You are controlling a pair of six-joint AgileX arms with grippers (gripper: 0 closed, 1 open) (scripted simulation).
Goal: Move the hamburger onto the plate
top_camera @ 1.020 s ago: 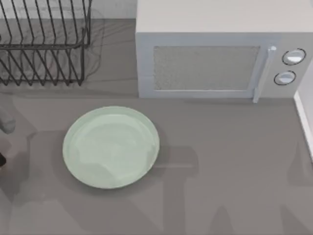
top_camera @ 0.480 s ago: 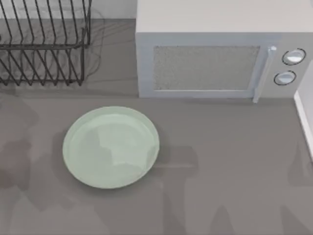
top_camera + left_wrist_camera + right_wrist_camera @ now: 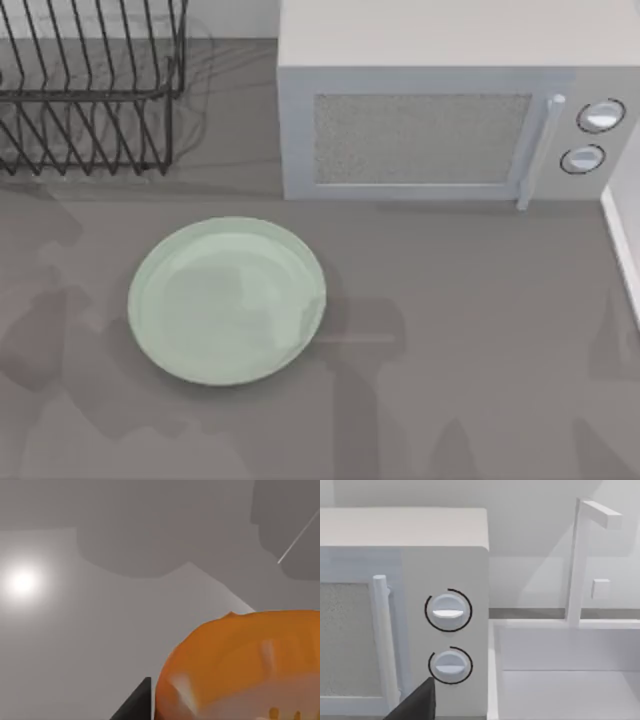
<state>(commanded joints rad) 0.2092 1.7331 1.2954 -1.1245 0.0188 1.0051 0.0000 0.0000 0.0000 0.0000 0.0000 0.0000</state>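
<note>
The hamburger (image 3: pixel 240 665) looms large and close in the left wrist view, an orange bun with pale patches, hanging above the grey table. My left gripper (image 3: pixel 152 707) is shut on it, and one dark finger (image 3: pixel 134 706) lies against the bun's side; the other finger is hidden behind the bun. The plate (image 3: pixel 227 300), pale mint green with a raised rim, lies on the left half of the table in the top view with nothing on it. My right gripper (image 3: pixel 417 704) is parked facing the microwave's knobs.
A white microwave (image 3: pixel 440 120) with its door shut stands at the back, right of centre. A black wire dish rack (image 3: pixel 90 90) stands at the back left. A white sink with a faucet (image 3: pixel 580 560) lies right of the microwave.
The left arm, seen at the top view's left edge a second ago, has left that view. The shadows on the table's left side have shifted and grown.
</note>
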